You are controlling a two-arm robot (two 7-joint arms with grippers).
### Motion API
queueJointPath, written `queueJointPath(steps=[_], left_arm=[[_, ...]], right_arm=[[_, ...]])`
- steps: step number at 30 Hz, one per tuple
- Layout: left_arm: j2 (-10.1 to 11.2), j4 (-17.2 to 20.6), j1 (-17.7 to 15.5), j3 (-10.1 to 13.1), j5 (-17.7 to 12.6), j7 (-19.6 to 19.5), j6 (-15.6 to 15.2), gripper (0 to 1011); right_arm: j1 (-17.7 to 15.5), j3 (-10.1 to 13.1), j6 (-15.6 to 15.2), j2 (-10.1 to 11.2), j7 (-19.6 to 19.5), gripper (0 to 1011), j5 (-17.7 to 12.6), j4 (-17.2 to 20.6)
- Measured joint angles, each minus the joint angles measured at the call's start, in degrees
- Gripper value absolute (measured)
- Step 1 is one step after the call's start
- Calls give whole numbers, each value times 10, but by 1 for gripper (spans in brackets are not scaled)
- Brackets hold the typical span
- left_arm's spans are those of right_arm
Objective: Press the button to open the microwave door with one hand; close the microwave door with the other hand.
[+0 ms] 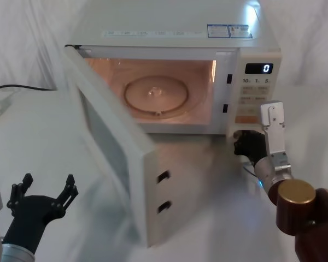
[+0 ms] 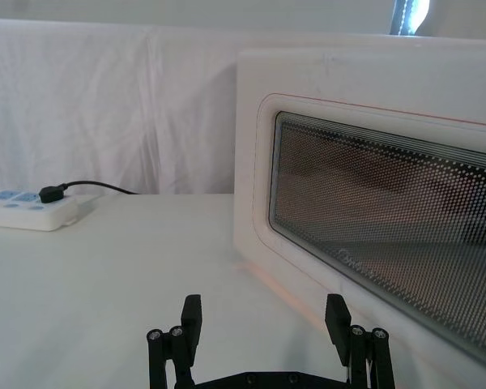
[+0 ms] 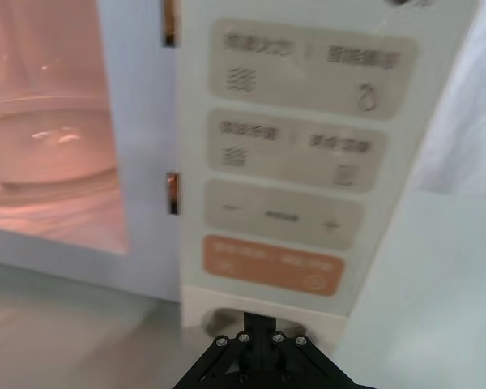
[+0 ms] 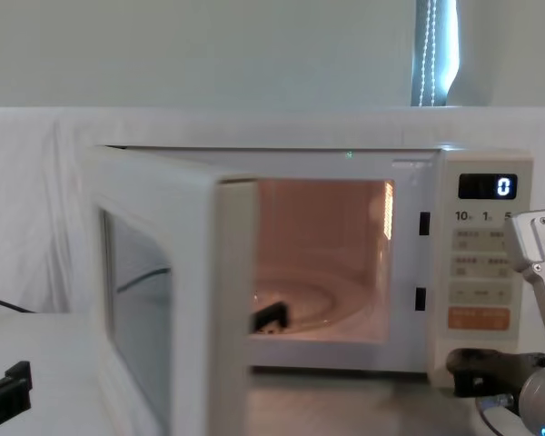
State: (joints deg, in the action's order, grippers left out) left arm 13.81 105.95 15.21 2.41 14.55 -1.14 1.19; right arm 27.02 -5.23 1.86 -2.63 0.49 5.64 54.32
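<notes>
The cream microwave [image 1: 175,33] stands at the back of the table, lit inside, its display [image 4: 486,186] reading "0". Its door [image 1: 120,158] stands swung wide toward my left side, with its mesh window [image 2: 373,219] close in the left wrist view. My right gripper [image 1: 246,144] is shut, with its tip against the bottom of the key panel. There it covers most of the pill-shaped button [image 3: 219,320], just below the orange key [image 3: 271,265]. My left gripper [image 1: 48,183] is open and low at the front left, a short way outside the door.
A glass turntable [image 1: 156,95] lies in the cavity. A white power strip [image 2: 28,209] with a black cable [image 1: 22,87] sits at the far left. White cloth covers the table and the backdrop. My right arm's brown joint [image 1: 303,210] is at the front right.
</notes>
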Motion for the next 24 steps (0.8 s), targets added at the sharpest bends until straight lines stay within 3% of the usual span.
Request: queueJointPath(steps=[13,24], left_arm=[[0,0,0,0,0,0,0,1001],[0,0,0,0,0,0,0,1001]], right_arm=[[-59,-16,-41,6,18,0,-2,92],[-118,-22,-50,13,31,0,-10,174]])
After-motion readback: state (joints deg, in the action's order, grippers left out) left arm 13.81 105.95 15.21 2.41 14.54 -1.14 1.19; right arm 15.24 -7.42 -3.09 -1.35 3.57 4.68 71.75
